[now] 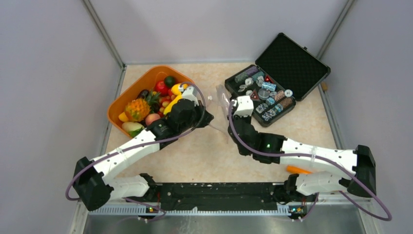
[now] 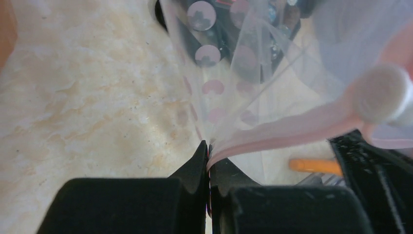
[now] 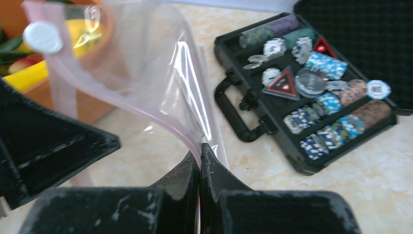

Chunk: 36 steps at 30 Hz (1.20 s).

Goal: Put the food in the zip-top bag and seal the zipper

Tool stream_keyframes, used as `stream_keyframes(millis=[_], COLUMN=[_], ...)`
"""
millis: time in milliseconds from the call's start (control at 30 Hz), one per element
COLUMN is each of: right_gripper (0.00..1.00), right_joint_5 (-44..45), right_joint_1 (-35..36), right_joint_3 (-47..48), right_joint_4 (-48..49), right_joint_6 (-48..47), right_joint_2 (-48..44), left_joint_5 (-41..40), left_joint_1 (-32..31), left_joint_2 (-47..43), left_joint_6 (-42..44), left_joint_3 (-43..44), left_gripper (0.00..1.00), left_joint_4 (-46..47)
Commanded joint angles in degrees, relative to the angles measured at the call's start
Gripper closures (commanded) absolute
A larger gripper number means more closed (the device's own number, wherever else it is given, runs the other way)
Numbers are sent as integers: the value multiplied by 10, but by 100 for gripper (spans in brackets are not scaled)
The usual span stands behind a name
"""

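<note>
my left gripper (image 2: 208, 151) is pinched shut on the narrow pink zipper strip (image 2: 292, 129) of the clear crinkly plastic bag (image 2: 253, 58). my right gripper (image 3: 200, 153) clamps the mouth edge too, holding it spread, i judge, for the toy fruit (image 1: 138, 108) in the orange basket (image 1: 127, 90).

No word or number is legible from anywhere I look. The nearest things to signs sit in the black case (image 3: 360, 29) and on the bag. A red triangular token (image 3: 284, 84) at mid-frame of the right wrist view has a pale mark at its centre, too blurred to read. A round pink dot on the bag at the top of the left wrist view bears a dark cross-like figure. The zip-top bag (image 2: 336, 44) carries printed pink dots (image 2: 213, 87).
</note>
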Motion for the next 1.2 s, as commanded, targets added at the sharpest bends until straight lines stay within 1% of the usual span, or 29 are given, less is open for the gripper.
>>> stream_keyframes(millis=[0, 100, 133, 200, 267, 367, 467, 633, 733, 800, 867, 933, 967, 1067, 1167], right_gripper=[100, 100, 100, 100, 100, 100, 100, 100, 100, 100, 100, 100, 100, 100, 100], right_joint_5=[96, 88, 65, -8, -26, 10, 46, 100, 106, 112, 117, 82, 63, -6, -62], right_joint_1=[-6, -5, -5, -6, -6, -6, -6, -6, -7, -7, -7, -7, -6, -6, -8], right_joint_3=[20, 18, 19, 20, 36, 54, 67, 78, 81, 89, 94, 101, 104, 118, 117], right_joint_4=[-56, -72, -73, -64, -101, -129, -121, -62, -16, -10, -4, -22, -46, -122, -186], right_joint_6=[-15, -15, -24, -66, -46, -40, -54, -116, -177, -198, -243, -262, -261, -215, -169], right_joint_2=[-15, -12, -10, 2, 21, 39, 32, -13, -52, -68, -78, -83, -81, -51, 6], left_joint_5=[-46, -62, -65, -70, -73, -85, -90, -77, -47, -12, 10, 22, 28, 45, 38], left_joint_1=[0, 0, 0, 0, 0, 0, 0, 1, 1, 1, 1, 1, 1, 1, 1], left_joint_2=[-7, -15, -16, -17, -15, -16, -27, -18, -10, -3, 11, 22, 26, 41, 49], left_joint_6=[7, 3, 3, 3, 1, -8, 8, 28, 31, 36, 37, 37, 35, 28, 19], left_joint_3=[12, 3, -1, -6, -8, -1, 1, 45, 64, 74, 91, 101, 101, 90, 75], left_gripper=[100, 100, 100, 100, 100, 100, 100, 100, 100, 100, 100, 100, 100, 100, 100], left_joint_4=[-28, -29, -28, -26, -28, -43, -24, -35, -22, 0, 4, 4, 6, 22, 12])
